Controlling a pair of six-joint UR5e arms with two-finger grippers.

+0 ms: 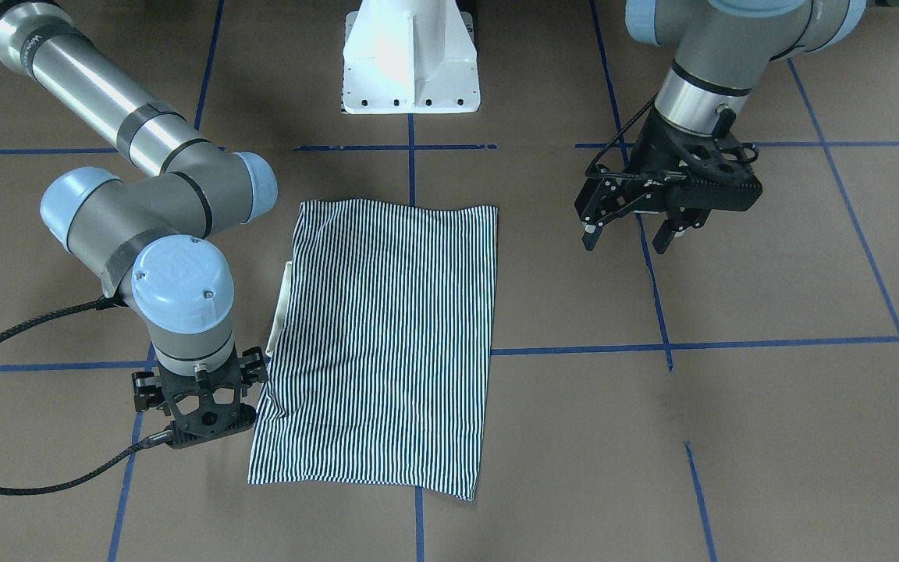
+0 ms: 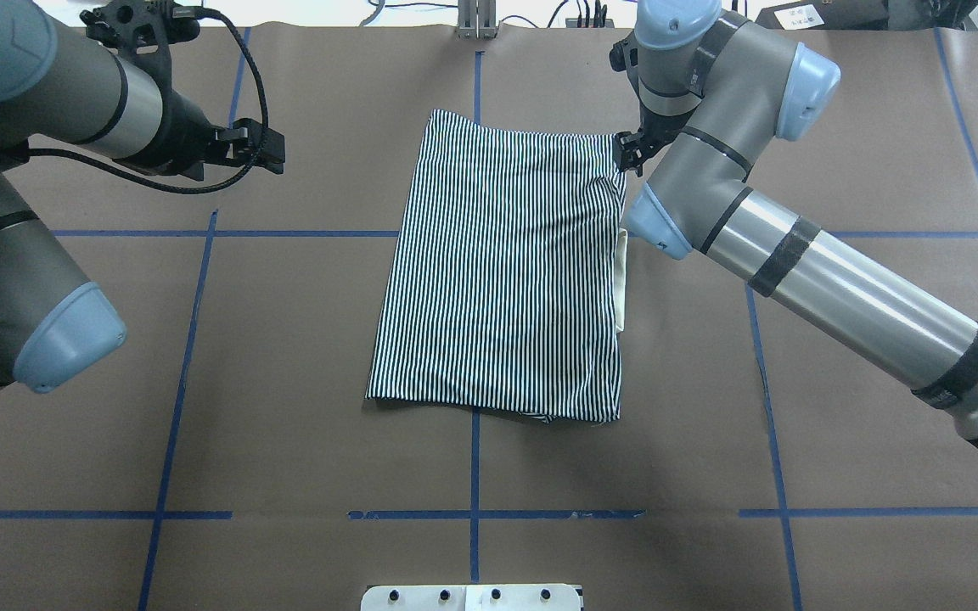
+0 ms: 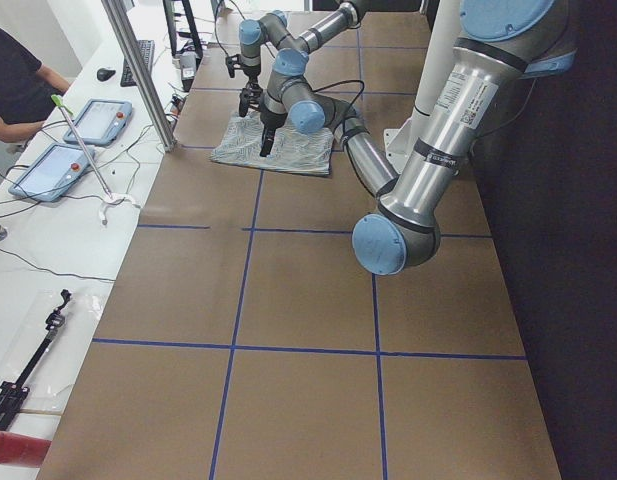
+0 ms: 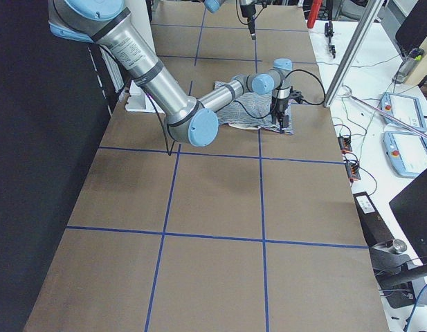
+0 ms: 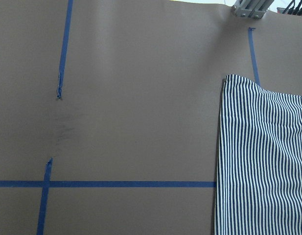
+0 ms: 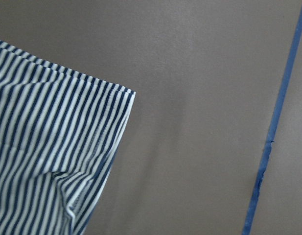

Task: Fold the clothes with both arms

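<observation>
Overhead exterior view: the folded polo shirt (image 2: 497, 271) lies flat on the table (image 2: 285, 382), a striped rectangle between the two pincers. The right pincer (image 2: 626, 158) sits at the shirt's far corner on its own side. The cream collar (image 2: 622, 276) peeps out along the same edge, nearer the robot than the pincer. The right pincer's fingers are wide apart. The left pincer (image 1: 626, 238) stands well apart from the shirt's opposite edge, fingers spread wide, gripping nothing.
</observation>
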